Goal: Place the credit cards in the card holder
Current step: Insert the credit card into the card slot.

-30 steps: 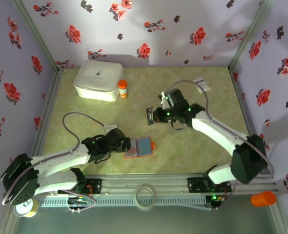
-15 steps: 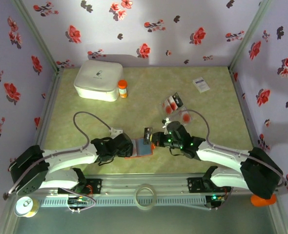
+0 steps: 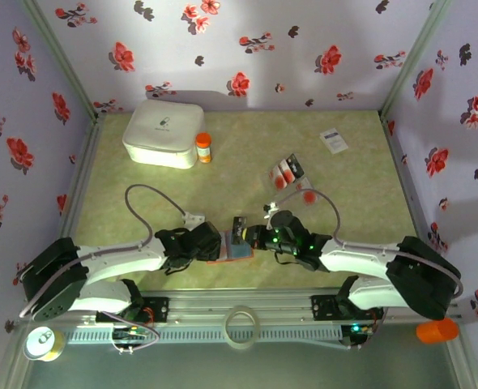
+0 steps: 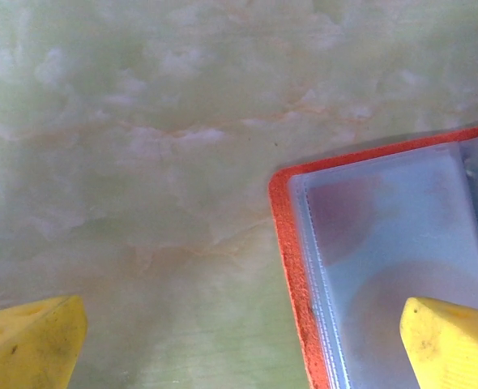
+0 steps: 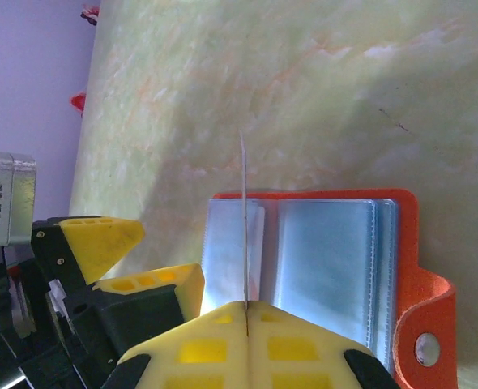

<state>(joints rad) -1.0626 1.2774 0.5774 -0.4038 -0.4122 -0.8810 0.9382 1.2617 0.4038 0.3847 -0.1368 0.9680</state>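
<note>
— When you look from overhead, where does the card holder (image 3: 232, 247) lie?
— Open and flat near the table's (image 3: 142, 194) front edge, between both grippers. The left gripper (image 3: 213, 243) is at its left side. The right gripper (image 3: 253, 236) is at its right, pinching one credit card (image 3: 241, 228). The other credit cards (image 3: 288, 170) lie well behind.
— Left wrist?
— The yellow fingers (image 4: 32, 344) are spread wide, grasping nothing. One tip is over the card holder's clear sleeve, the other over bare table.
— Right wrist?
— The right gripper is clamped on the credit card (image 5: 244, 227), seen edge-on above the left sleeves. I cannot tell whether it touches them.
</note>
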